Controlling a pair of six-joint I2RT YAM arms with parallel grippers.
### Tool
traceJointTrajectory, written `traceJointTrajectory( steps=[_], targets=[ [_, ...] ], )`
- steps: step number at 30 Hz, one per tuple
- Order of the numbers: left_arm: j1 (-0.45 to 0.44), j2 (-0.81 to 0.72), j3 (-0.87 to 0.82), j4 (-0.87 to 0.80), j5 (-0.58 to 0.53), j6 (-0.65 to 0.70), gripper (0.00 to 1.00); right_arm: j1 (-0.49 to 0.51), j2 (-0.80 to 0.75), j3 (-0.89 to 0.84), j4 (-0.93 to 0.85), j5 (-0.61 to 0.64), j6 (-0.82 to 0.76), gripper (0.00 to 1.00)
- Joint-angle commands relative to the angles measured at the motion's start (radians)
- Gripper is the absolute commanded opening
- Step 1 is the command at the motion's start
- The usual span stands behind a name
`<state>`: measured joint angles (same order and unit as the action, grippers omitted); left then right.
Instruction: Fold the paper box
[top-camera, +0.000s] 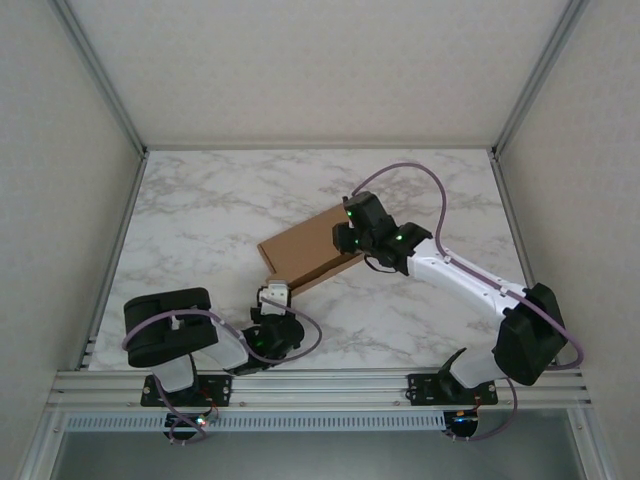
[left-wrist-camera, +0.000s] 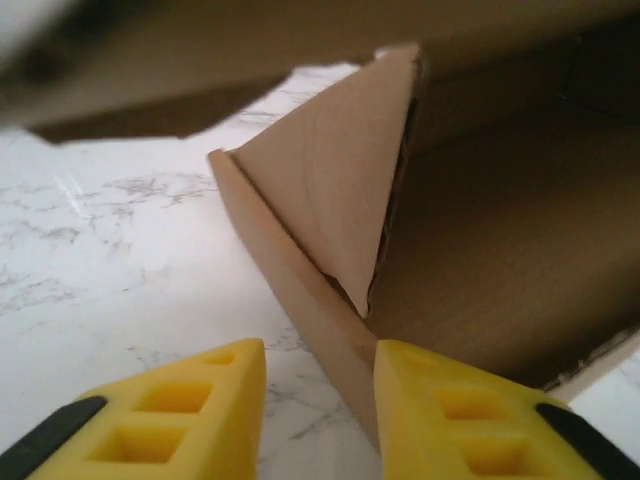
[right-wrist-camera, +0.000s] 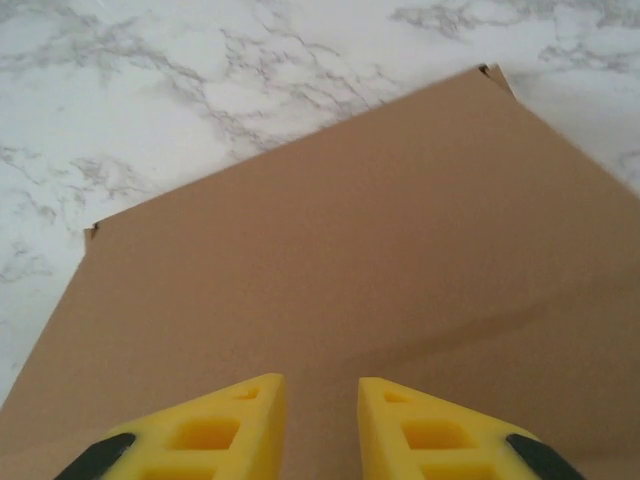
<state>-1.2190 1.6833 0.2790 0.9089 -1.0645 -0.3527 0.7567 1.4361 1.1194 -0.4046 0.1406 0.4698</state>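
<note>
**Item: paper box** (top-camera: 305, 250), plain brown corrugated card, partly assembled.

**Location.** The box lies flat near the middle of the marble table (top-camera: 200, 220), ahead of both arm bases.

**Orientation.** The long axis is set on a diagonal, running from near-left to far-right in the top view. One short end is turned toward the left arm. The other is covered by the right arm's wrist.

**Left gripper** (left-wrist-camera: 318, 365). It is seen at the near-left corner of the box with its jaws parted. The raised side wall (left-wrist-camera: 300, 290) passes between the fingers, with daylight on the left of it, so no clamp is judged to be made. Behind the wall a triangular flap (left-wrist-camera: 330, 170) stands up, leaning inward over the open interior.

**Right gripper** (right-wrist-camera: 320, 385). It is held over the top panel (right-wrist-camera: 350, 250) at the far-right end, with the fingers narrowly apart and nothing between them. Whether the tips press on the card cannot be told.

**Step in hand (judged).** The near-left end is being closed up. The corner flap is to be tucked in while the panel is steadied from the other end.

**Next move (judged).** A light pinch or push on the wall and flap is called for, directed inward along the long axis. Steady downward restraint from the right side is also needed, so that the sheet is not slid across the smooth table.
</note>
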Motion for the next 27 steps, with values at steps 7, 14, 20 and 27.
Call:
traceJointTrajectory(
  steps=[7, 14, 20, 27],
  targets=[
    [-0.127, -0.104, -0.001, -0.166, 0.126, 0.089, 0.61, -0.039, 0.04, -0.021, 0.016, -0.035, 0.021, 0.26],
    [-0.157, -0.341, -0.011, -0.27, 0.268, 0.094, 0.71, -0.042, 0.126, -0.033, 0.023, -0.044, 0.019, 0.28],
    [-0.165, -0.551, -0.024, -0.375, 0.46, 0.117, 0.69, -0.043, 0.17, -0.044, 0.031, -0.03, 0.015, 0.29],
    [-0.162, -0.824, -0.061, -0.417, 0.623, 0.197, 0.65, -0.051, 0.207, -0.036, 0.038, -0.038, 0.014, 0.31]
  ],
)
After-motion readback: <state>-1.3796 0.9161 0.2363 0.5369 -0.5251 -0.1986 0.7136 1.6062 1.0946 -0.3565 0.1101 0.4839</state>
